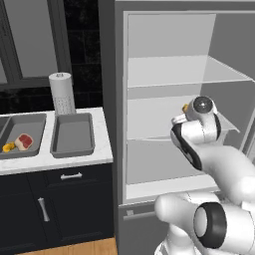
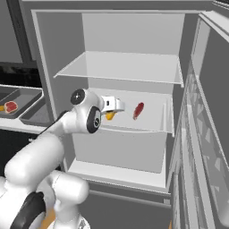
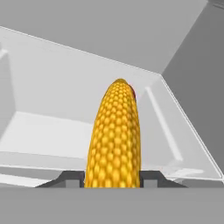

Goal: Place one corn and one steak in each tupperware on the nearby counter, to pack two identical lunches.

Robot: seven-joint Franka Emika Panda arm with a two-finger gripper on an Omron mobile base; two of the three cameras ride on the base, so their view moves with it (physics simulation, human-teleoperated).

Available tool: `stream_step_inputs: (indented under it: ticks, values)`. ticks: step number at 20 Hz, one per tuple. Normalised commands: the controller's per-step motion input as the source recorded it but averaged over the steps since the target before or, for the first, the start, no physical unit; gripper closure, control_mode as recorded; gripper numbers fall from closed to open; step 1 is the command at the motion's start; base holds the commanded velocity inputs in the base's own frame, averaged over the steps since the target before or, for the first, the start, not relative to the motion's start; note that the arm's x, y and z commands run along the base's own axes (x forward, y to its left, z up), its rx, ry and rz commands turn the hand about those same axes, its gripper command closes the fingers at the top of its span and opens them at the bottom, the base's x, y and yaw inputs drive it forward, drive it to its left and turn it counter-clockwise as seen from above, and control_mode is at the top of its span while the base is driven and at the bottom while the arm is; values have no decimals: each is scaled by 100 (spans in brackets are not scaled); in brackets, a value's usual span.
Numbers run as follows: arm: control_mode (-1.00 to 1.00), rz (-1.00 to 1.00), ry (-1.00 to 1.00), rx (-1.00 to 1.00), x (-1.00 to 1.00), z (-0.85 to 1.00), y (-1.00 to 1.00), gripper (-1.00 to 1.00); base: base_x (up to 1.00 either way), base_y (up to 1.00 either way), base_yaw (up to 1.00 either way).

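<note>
My gripper (image 2: 115, 108) reaches into the open fridge at the middle shelf and is shut on a corn (image 3: 114, 140), which stands up between the finger tips (image 3: 70, 178) in the hand view. The corn shows as a yellow patch under the hand (image 2: 109, 116) and beside the wrist (image 1: 185, 106). A red steak (image 2: 138, 110) lies on that shelf just right of the gripper. On the counter (image 1: 74, 162) stand two grey tupperware: the left one (image 1: 35, 122) holds a corn (image 1: 7, 147) and a steak (image 1: 23, 141); the right one (image 1: 73, 134) has nothing in it.
A paper towel roll (image 1: 62, 92) stands behind the right tray. The fridge shelves (image 2: 120, 67) above and below the middle one are bare. The open fridge door (image 2: 201, 134) is close on the right. Dark cabinets with silver handles (image 1: 71, 176) sit under the counter.
</note>
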Motion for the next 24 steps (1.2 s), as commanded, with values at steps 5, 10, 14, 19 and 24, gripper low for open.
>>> stream_step_inputs:
  ticks: [5, 10, 14, 19, 24]
  values:
    - [-100, 9, 0, 6, -93, 65, 0, 100, 0, 0, 0]
    - [-100, 11, 1, 5, -100, 32, 0, 100, 0, 0, 0]
    - [-100, 7, -1, 1, -100, 18, 0, 100, 0, 0, 0]
    - [-100, 6, -5, -2, -73, 29, 16, 100, 0, 0, 0]
    - [-100, 0, -8, -9, -39, 16, 22, 100, 0, 0, 0]
